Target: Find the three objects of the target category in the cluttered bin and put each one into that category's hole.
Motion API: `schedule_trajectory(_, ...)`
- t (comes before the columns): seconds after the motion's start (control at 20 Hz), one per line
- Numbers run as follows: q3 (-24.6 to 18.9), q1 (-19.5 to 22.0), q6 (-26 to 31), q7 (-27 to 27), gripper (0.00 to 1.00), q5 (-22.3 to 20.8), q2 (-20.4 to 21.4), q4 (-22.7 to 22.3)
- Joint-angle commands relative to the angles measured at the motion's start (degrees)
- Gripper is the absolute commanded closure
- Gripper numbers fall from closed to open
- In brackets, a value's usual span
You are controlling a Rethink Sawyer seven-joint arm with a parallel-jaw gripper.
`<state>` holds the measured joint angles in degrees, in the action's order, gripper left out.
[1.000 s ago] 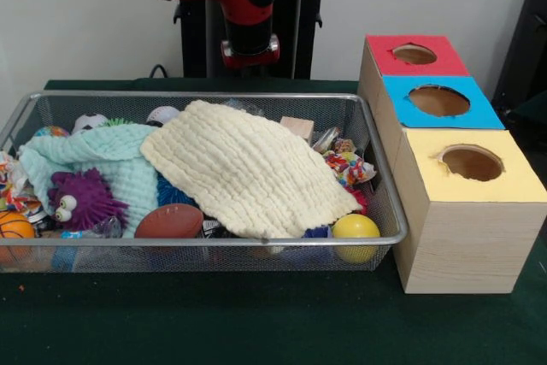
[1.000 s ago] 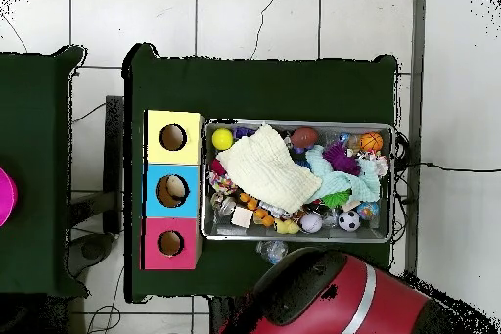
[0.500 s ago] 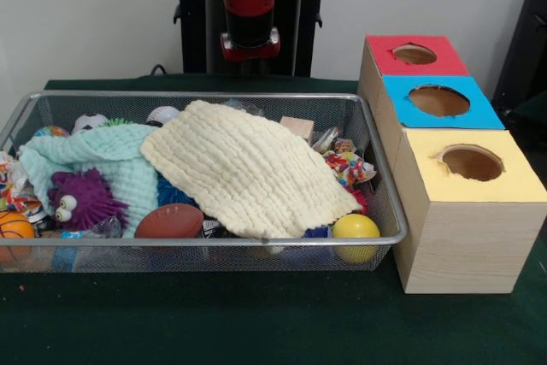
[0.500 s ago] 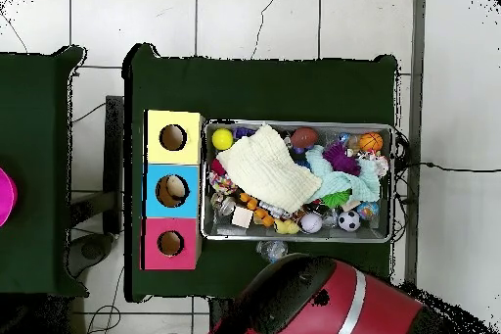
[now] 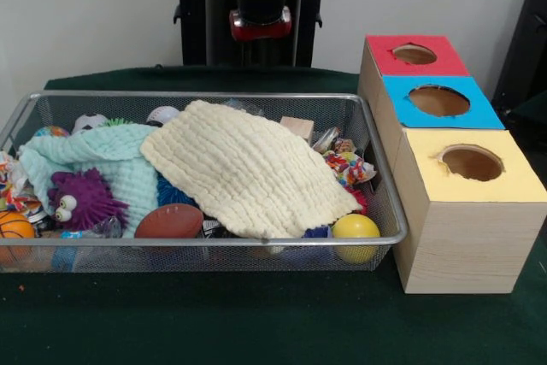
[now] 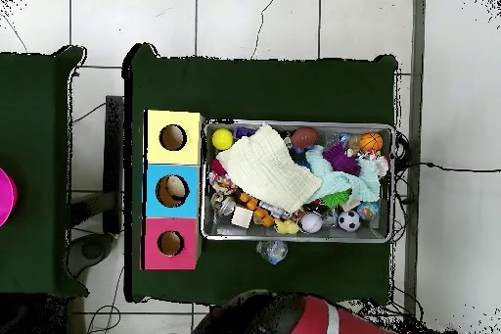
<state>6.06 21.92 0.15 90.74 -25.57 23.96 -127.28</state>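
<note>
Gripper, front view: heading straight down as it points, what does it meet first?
Probably the green table behind the bin, not the clutter inside it. The gripper hangs well back, though depth is unclear.

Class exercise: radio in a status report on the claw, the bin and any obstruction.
Claw out of view. Wire bin full, untouched. Yellow cloth and mint cloth cover much of the clutter. One crinkly plastic lump outside the bin.

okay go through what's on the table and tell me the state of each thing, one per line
Silver wire mesh bin: upright, full of clutter.
Pale yellow quilted cloth: spread flat over the toys.
Mint green cloth: crumpled, partly under the yellow cloth.
Smooth yellow ball: in the bin's corner nearest the yellow-topped box.
Yellow-topped wooden box: upright, hole open.
Crinkly see-through plastic lump: outside the bin, on the table.
</note>
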Motion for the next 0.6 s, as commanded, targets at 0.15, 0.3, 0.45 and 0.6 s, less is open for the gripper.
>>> schedule_trajectory(0.15, -3.3, -4.5, 10.1, 12.0, 0.00, 9.5, 13.1, -2.5)
schedule_trajectory(0.3, -3.6, -5.6, 9.5, 12.2, 0.00, 11.2, 10.3, 0.1)
schedule_trajectory(0.45, -3.4, -7.8, 10.6, 12.5, 0.00, 13.6, 8.1, 3.4)
schedule_trajectory(0.6, -3.0, -9.8, 12.8, 12.1, 0.00, 16.1, 6.8, 6.2)
